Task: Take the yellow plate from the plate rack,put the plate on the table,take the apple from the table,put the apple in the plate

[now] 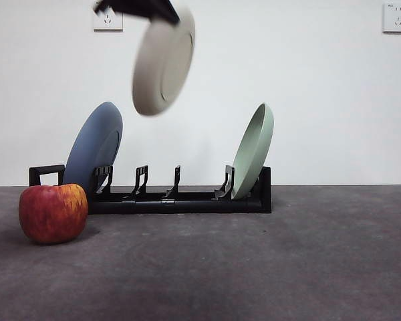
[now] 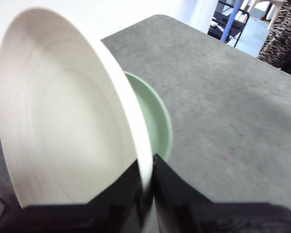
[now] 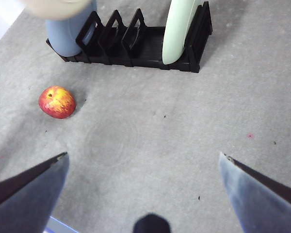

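I see the left gripper (image 2: pixel 146 182) clamped on the rim of the yellow plate (image 1: pixel 163 61), one jaw on each face of the edge. In the front view the plate hangs tilted in the air, above the plate rack (image 1: pixel 180 197) and clear of it, with the dark gripper at its top edge near the top of the frame. In the left wrist view the plate's pale inner face fills much of the left half of the frame, and the pale green plate (image 2: pixel 155 124) shows just behind its edge.

The rack stands on the tabletop (image 1: pixel 254 267) against the white wall. The blue plate (image 1: pixel 93 148) leans in the slot at the loop-handle end; the pale green plate leans at the opposite end. The slots between them hold nothing.

The apple (image 1: pixel 53 212) sits on the tabletop in front of the handle end of the rack, near it but apart in the right wrist view.

The right gripper (image 3: pixel 143 182) is released, jaws spread wide, hanging over bare tabletop well apart from the rack and the apple, grasping nothing.

Two wall sockets (image 1: pixel 107 19) show high on the wall.
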Available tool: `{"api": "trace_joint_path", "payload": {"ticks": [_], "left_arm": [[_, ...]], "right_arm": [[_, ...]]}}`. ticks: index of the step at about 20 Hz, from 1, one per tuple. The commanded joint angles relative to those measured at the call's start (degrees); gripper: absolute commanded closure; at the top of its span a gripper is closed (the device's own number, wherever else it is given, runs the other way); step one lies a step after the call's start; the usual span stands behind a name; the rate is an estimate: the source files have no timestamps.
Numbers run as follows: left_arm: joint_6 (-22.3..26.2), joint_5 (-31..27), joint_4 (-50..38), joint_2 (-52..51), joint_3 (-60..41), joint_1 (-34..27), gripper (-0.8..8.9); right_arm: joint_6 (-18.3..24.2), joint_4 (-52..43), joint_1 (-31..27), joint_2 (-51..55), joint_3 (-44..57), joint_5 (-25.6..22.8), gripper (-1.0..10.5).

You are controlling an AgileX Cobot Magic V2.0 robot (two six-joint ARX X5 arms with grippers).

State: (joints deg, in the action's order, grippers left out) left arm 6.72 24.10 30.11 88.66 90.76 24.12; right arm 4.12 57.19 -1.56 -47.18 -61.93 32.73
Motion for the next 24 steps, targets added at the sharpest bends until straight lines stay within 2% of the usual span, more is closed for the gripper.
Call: {"api": "trace_joint_path", "payload": {"ticks": [1,4,8,12,19,24], "left_arm": [[6.4,-1.7,6.2,-4.6,-0.1,2.7,8.21],[12.9,-12.8,16.3,-9.2,-0.1,9.9,8.20],[15.0,-29.0,26.2,-9.4,-0.6,23.4,8.19],[14.6,-40.0,23.1,-8.4,-8.0,33.4,8.19],[14.2,-48.3,4.1,-7.6,-30.5,40.4,8.19],[15.0,-49.9,1.0,-0.7,-34.1,41.6,8.19]], "right_arm": [[0.4,-0.2,0.1,0.0,-0.3,0.8,3.8],[0.4,-0.3,0.1,0.0,-0.3,0.9,3.8],[0.4,-0.6,0.1,0.0,-0.3,1.0,3.8],[0.4,-0.5,0.1,0.0,-0.3,1.0,3.8],[0.4,-0.6,0.1,0.0,-0.3,1.0,3.8],[0.4,-0.5,0.1,0.0,-0.3,1.0,3.8]]}}
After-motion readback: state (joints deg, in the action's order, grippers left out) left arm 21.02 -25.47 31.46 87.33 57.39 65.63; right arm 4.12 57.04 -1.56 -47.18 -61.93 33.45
